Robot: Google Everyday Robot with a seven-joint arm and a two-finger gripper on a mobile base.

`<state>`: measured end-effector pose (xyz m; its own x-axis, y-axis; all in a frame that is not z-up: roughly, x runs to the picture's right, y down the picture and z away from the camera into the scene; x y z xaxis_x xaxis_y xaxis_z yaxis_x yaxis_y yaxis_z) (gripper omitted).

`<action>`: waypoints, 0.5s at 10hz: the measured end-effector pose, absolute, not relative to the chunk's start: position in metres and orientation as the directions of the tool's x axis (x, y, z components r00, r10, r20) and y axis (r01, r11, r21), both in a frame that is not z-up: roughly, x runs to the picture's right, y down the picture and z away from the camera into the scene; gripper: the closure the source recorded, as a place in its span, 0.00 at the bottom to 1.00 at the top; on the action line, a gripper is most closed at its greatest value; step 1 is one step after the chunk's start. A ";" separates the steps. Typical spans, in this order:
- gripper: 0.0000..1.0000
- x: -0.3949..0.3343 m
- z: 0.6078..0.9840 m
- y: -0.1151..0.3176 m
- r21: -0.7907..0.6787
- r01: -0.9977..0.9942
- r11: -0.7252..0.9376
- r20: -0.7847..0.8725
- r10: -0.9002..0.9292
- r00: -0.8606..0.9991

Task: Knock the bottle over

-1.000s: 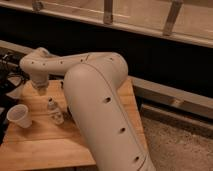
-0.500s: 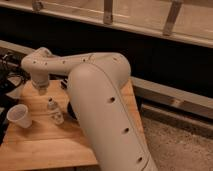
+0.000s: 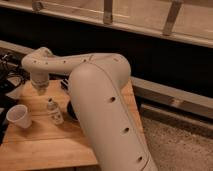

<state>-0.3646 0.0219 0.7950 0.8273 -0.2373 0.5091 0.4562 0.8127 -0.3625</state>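
The bottle [image 3: 54,112], small and clear with a pale cap and whitish label, stands upright on the wooden table [image 3: 45,145]. The white paper cup [image 3: 18,116] stands to its left. My gripper [image 3: 41,90] hangs at the end of the white arm, just above and a little behind-left of the bottle's cap. A dark oblong object [image 3: 65,85] lies partly hidden behind the arm.
My bulky white arm [image 3: 100,110] covers the right part of the table. Dark equipment and cables [image 3: 7,65] sit at the far left. A dark wall with a railing [image 3: 107,12] runs behind, and speckled floor [image 3: 175,140] lies to the right.
The gripper has stayed at about the same height. The bottle and cup have not moved.
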 end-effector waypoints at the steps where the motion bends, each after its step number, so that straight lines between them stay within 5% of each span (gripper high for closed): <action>1: 1.00 -0.363 0.791 0.021 -0.367 0.449 0.815 0.497 -0.237 0.835; 5: 1.00 -0.306 0.786 0.013 -0.396 0.353 0.847 0.412 -0.180 0.893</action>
